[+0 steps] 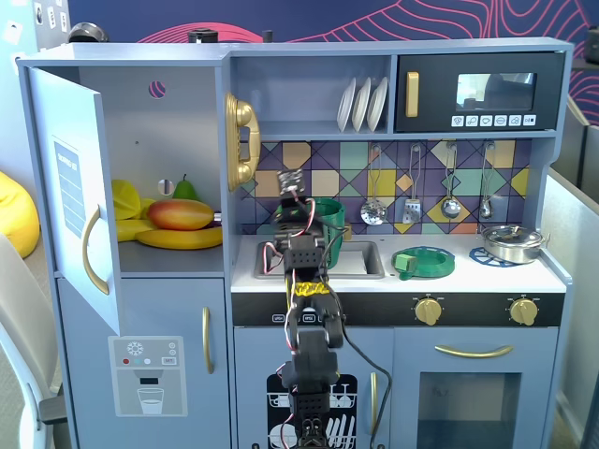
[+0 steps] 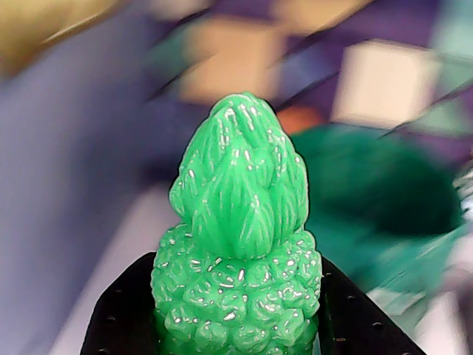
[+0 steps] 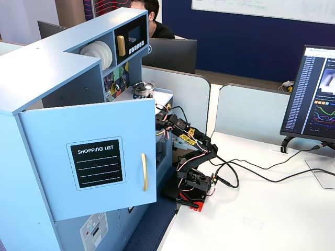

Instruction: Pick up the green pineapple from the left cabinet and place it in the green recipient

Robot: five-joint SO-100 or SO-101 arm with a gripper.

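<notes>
— Where was the green pineapple (image 2: 238, 244) at that moment?

— Between my jaws. In the wrist view my gripper (image 2: 238, 325) was clamped on its bumpy body, one black finger (image 2: 122, 310) pressed to each side, with the leafy crown standing up past them. It filled the middle of that picture; everything behind it was blurred.

— And the green recipient?

— Behind the pineapple and to the right in the wrist view, I saw a dark green rounded shape (image 2: 384, 192), too smeared to make out its rim. In a fixed view the green recipient (image 1: 329, 217) stood in the sink (image 1: 360, 257), and my wrist was in front of it, covering its left part. I could not see the pineapple in that view.

— What about the left cabinet?

— The left cabinet (image 1: 178, 122) stood with its door (image 1: 70, 187) swung open. On its shelf lay a mango (image 1: 181, 214) on top of a banana (image 1: 178, 238), with a green pear (image 1: 185, 190) behind. In the other fixed view the door (image 3: 94, 157) showed its shopping list label (image 3: 98, 162) and hid most of my gripper; only my arm (image 3: 193, 157) showed, reaching from the desk toward the kitchen.

— Anything else on the counter?

— A low green dish (image 1: 423, 262) to the right of the sink, and a metal pot (image 1: 511, 241) further right.
</notes>
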